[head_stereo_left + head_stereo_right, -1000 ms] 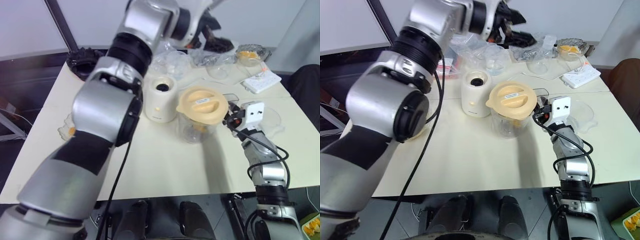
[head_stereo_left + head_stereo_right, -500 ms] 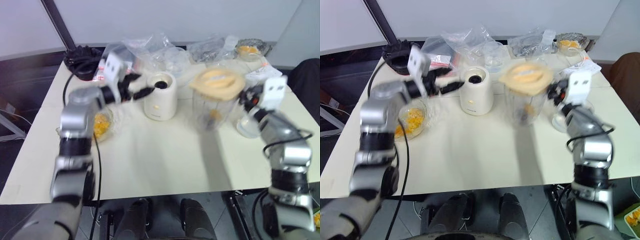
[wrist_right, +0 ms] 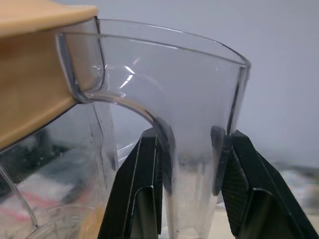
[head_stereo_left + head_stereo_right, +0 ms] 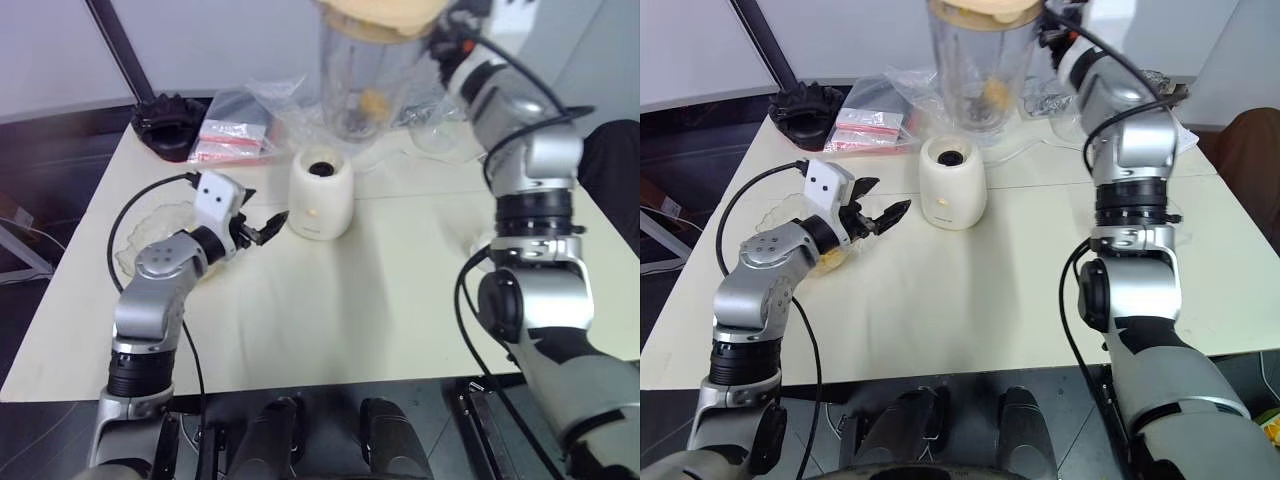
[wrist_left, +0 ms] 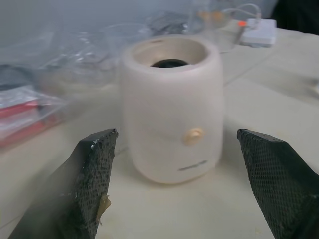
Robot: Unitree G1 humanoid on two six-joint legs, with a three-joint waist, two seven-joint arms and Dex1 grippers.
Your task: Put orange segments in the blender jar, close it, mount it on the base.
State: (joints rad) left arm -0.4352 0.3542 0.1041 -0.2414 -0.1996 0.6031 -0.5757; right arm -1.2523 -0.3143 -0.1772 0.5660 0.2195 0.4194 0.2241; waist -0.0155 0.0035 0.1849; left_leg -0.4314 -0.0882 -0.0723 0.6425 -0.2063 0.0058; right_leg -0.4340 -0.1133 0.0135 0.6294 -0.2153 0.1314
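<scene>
Clear jar [image 4: 978,75] holds segments [image 4: 992,92], lid [image 4: 985,10] on; right gripper [image 3: 192,164] clamps its handle, jar aloft above base [image 4: 952,183]. Left gripper [image 5: 189,164] wide, empty, facing base. Remaining: mount jar.

Clear glossy plastic, matt cream plastic.
Blender jar [image 3: 164,94] transparent, shiny; base [image 5: 172,107] smooth, satin cream; fingers [image 5: 92,186] black, cross-hatched.

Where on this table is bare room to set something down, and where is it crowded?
Bare: the near half of the table, in front of the base, and the stretch to the base's right. Crowded: the far edge behind the base, with plastic bags and red packets.
</scene>
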